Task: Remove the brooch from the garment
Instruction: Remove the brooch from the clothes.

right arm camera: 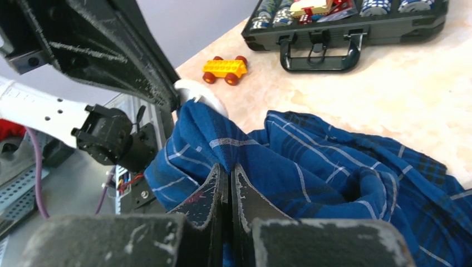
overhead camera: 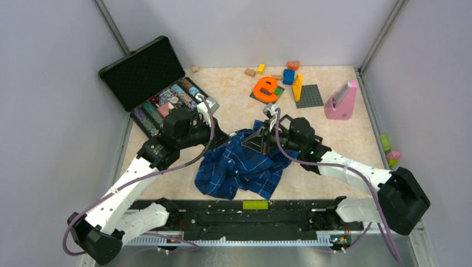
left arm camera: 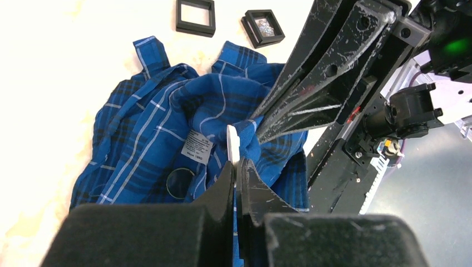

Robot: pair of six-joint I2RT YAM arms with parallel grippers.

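From above, the garment (overhead camera: 240, 165) lies crumpled on the desk (overhead camera: 339, 125). The left fingers (overhead camera: 214, 133) reach its far edge from the left and the right fingers (overhead camera: 260, 139) from the right, and the tips meet there. How far open they are cannot be told from this height, and the brooch is too small to pick out. An open black case (overhead camera: 153, 83) sits beyond the garment to the left. Coloured toy blocks (overhead camera: 289, 75) lie beyond it to the right.

In the left wrist view, the left fingers (left arm camera: 222, 186) are pressed almost together on the brooch (left arm camera: 232, 144). It shows edge-on as a thin pale sliver standing against a raised fold of the garment (left arm camera: 144, 139). The right fingers (left arm camera: 311, 94) come in from the upper right and pinch the cloth just beside the brooch. A white label (left arm camera: 197, 150) sits on the fabric close by. Two black square frames (left arm camera: 196, 15) lie on the desk past the garment.

In the right wrist view, the right fingers (right arm camera: 209, 194) are clamped tight on a lifted ridge of the garment (right arm camera: 334, 167). At the top of that ridge the left fingers (right arm camera: 122, 50) grip the pale round brooch (right arm camera: 201, 95). A yellow toy car (right arm camera: 225, 68) stands on the desk beyond the garment.
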